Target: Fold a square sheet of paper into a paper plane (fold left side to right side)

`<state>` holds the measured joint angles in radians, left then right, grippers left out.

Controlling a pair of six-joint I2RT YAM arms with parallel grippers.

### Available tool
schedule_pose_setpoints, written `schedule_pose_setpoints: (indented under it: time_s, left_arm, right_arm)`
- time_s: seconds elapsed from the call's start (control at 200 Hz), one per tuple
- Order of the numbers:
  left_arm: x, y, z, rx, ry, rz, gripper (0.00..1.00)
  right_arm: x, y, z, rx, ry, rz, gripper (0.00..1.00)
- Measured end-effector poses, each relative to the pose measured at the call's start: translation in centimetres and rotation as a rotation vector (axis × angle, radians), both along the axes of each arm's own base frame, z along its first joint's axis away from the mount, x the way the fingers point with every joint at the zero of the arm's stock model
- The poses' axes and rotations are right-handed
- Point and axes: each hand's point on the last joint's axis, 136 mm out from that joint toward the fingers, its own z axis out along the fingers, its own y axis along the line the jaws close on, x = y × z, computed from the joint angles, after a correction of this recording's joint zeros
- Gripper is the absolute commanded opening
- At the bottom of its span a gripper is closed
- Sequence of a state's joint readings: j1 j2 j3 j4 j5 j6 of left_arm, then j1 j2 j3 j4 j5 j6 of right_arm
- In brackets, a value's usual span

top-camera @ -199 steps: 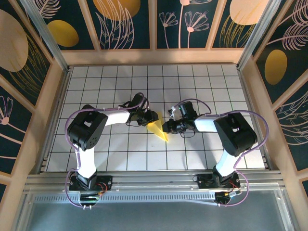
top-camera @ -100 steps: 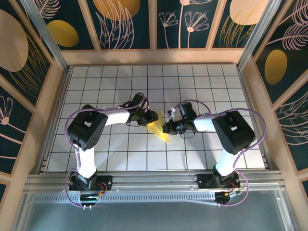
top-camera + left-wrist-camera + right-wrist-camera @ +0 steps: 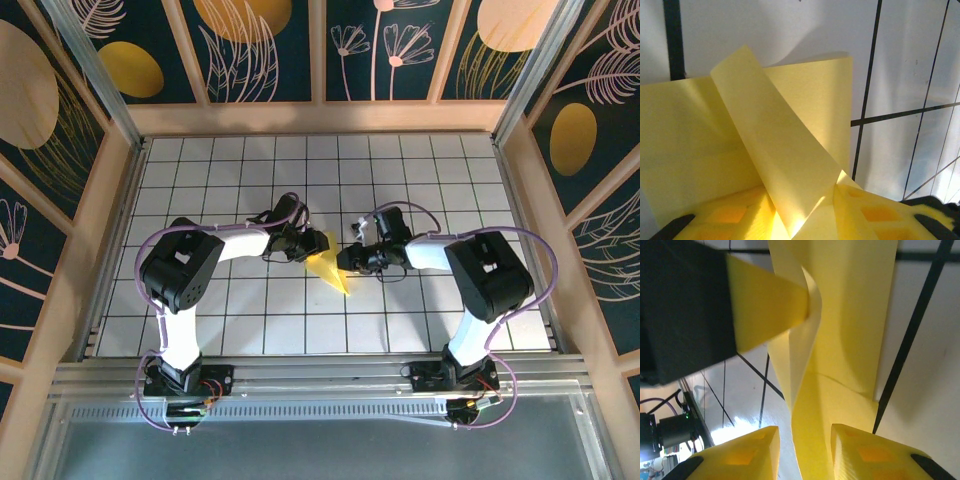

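Note:
The square sheet of paper [image 3: 328, 268] is yellow and folded into a narrow pointed wedge at the table's centre, its tip towards the near edge. My left gripper [image 3: 311, 244] is at its far left corner. In the left wrist view a raised flap of the paper [image 3: 790, 160] runs down between the yellow fingers [image 3: 725, 215], and the left gripper [image 3: 805, 202] is part open around it. My right gripper [image 3: 346, 261] is at the paper's right edge. In the right wrist view the right gripper [image 3: 805, 442] stands open, the paper [image 3: 845, 335] passing loosely between its fingers [image 3: 865, 452].
The white gridded table [image 3: 200, 180] is walled by wooden rails [image 3: 320, 118] and dark painted panels. The left gripper's black body [image 3: 685, 310] sits close in front of the right wrist camera. Free tiles lie all around the two grippers.
The right gripper's jaws have parted and released the paper, and that gripper has shifted slightly away from the near edge. The left gripper and the paper have stayed put.

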<state>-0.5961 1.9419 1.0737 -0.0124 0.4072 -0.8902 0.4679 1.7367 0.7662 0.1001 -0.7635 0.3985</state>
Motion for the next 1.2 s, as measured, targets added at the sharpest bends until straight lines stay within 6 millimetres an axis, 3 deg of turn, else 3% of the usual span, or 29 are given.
schedule_pose_setpoints:
  time_s: [0.155,0.34,0.771,1.201]
  left_arm:
    - [0.0,0.0,0.0,0.0,0.0,0.0,0.37]
    - [0.0,0.0,0.0,0.0,0.0,0.0,0.37]
    - [0.0,0.0,0.0,0.0,0.0,0.0,0.37]
    - [0.0,0.0,0.0,0.0,0.0,0.0,0.37]
  right_arm:
    - [1.3,0.5,0.9,0.012,-0.03,-0.005,0.33]
    - [1.5,0.5,0.0,-0.002,-0.013,-0.008,0.28]
    - [1.3,0.3,-0.7,-0.022,-0.003,0.002,0.0]
    - [1.7,-0.1,-1.3,-0.067,-0.006,-0.022,0.0]
